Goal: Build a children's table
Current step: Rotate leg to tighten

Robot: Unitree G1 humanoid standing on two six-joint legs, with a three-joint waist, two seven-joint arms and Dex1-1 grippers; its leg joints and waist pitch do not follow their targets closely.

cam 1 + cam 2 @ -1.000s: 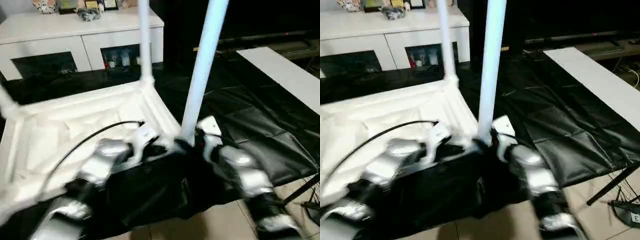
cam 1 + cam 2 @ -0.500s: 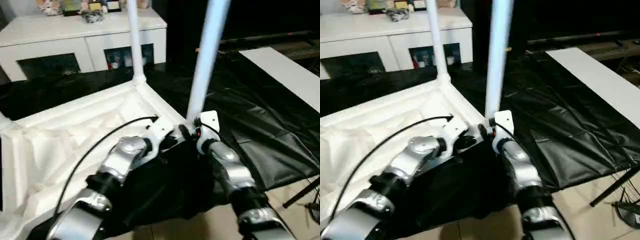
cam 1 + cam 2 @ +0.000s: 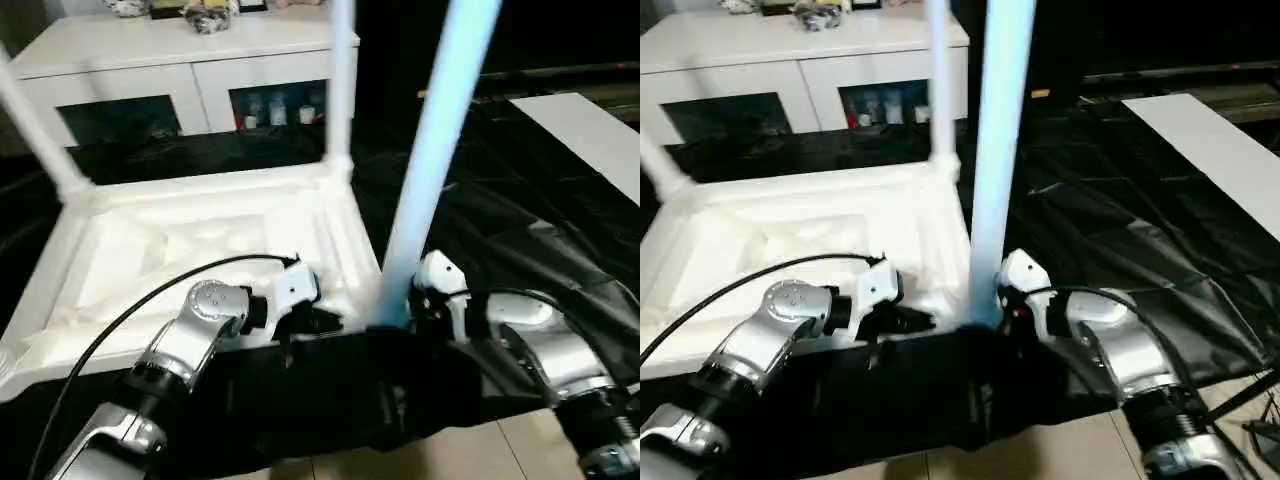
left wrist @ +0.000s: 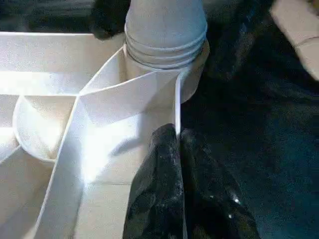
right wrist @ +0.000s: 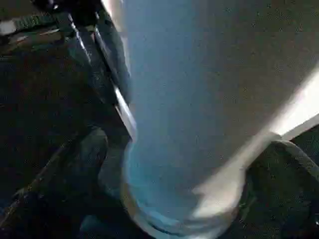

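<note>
Between your two tools stands the near leg (image 3: 432, 170), upright, its long axis rising straight from the tabletop (image 3: 190, 250) corner socket (image 4: 164, 64) where its threaded foot sits. Your right tool (image 3: 405, 305) straddles that foot, its black fingers (image 5: 89, 159) apart on either side with gaps showing, not clamped. Your left tool (image 3: 318, 322) is pinched together on the tabletop's rim wall just beside the socket. The right arm is nearer the leg, so further twisting likely falls to it.

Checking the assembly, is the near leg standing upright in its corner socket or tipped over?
Upright. The near leg rises straight from the tabletop's corner socket, its threaded base seated there.
</note>
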